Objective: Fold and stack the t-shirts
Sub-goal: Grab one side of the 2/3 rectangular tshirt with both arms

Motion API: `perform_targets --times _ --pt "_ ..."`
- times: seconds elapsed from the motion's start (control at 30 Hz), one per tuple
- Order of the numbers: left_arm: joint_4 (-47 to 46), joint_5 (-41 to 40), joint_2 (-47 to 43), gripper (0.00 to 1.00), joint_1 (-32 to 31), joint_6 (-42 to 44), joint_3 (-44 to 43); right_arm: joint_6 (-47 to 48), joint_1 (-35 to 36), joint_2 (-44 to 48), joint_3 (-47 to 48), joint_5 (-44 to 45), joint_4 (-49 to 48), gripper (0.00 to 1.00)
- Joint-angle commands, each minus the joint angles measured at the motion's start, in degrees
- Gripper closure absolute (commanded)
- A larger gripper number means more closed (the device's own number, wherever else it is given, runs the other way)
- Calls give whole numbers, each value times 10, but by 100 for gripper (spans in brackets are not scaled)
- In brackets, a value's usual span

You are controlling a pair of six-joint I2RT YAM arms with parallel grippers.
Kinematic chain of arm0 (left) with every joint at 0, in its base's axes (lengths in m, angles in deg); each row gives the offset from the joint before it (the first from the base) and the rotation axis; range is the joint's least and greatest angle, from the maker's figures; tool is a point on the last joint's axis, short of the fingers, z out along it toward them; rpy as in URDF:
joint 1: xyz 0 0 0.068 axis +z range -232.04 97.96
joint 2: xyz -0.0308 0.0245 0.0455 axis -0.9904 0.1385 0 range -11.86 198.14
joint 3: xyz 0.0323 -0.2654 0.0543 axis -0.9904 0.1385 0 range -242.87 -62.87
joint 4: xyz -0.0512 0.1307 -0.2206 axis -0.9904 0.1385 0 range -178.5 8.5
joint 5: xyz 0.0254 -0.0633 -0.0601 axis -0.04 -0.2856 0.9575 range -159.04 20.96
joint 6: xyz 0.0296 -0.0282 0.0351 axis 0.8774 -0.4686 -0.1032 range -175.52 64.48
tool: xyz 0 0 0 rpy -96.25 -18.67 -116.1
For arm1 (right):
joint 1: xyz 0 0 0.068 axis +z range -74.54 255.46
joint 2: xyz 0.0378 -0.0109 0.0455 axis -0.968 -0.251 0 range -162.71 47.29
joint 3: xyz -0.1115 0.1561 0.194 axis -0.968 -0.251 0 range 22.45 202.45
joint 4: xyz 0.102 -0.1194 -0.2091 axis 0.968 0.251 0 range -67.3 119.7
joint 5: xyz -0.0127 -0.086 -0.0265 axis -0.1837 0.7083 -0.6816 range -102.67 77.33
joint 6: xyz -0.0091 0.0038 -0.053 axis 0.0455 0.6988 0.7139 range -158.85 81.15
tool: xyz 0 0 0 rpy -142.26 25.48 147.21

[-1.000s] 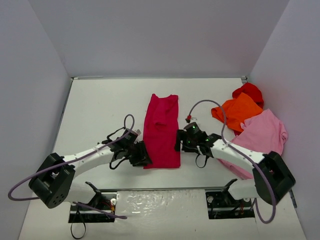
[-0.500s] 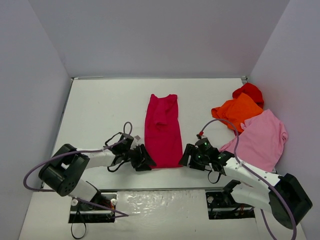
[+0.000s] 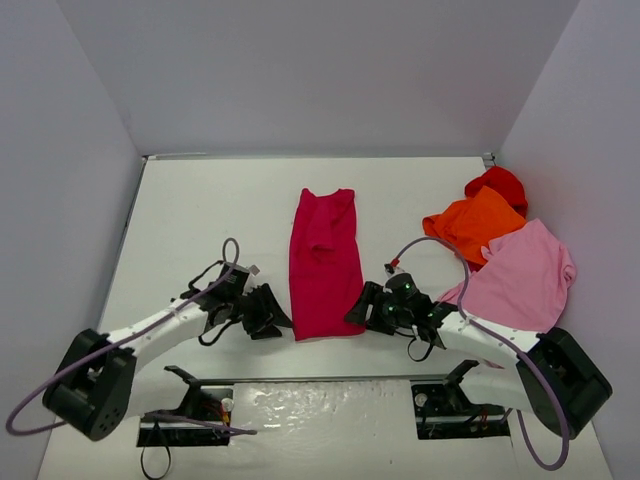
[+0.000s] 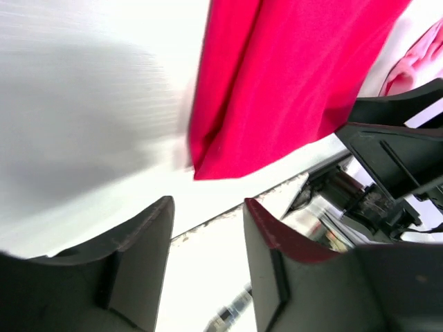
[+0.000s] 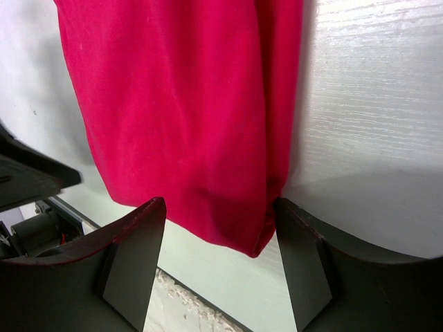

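Cloth's soft, light, floppy: I'd pinch crimson shirt (image 3: 324, 265) at near hem corners. Left fingers (image 4: 138, 238) & right fingers (image 5: 304, 256) both apart, empty.

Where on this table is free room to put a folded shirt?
Bare table lies left of the crimson shirt, behind it, and between it and the orange shirt. Crowded: the right side, with the red shirt and pink shirt, and near the left arm and right arm.
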Motion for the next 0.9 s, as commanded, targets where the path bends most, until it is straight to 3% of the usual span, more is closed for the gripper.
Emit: perform_targets --times 0.0,0.13,0.3,0.5,0.6,0.73,0.87 --pt "149 -62 -72 54 53 64 -26 27 -8 -22 -11 16 24 39" --pt "83 -39 -19 54 79 68 23 33 -10 -35 -12 15 21 39" --pt "-23 -14 86 54 79 78 23 31 -11 -26 -19 10 23 39" --pt "-75 -4 154 54 79 86 9 24 -12 -7 -26 10 30 39" --pt "-120 14 182 54 79 64 15 22 -12 -5 -30 9 30 39" --pt "-264 59 235 54 79 13 41 16 -12 -2 -32 5 30 39" --pt "-327 82 292 54 78 -21 55 12 -12 4 -32 -4 30 39"
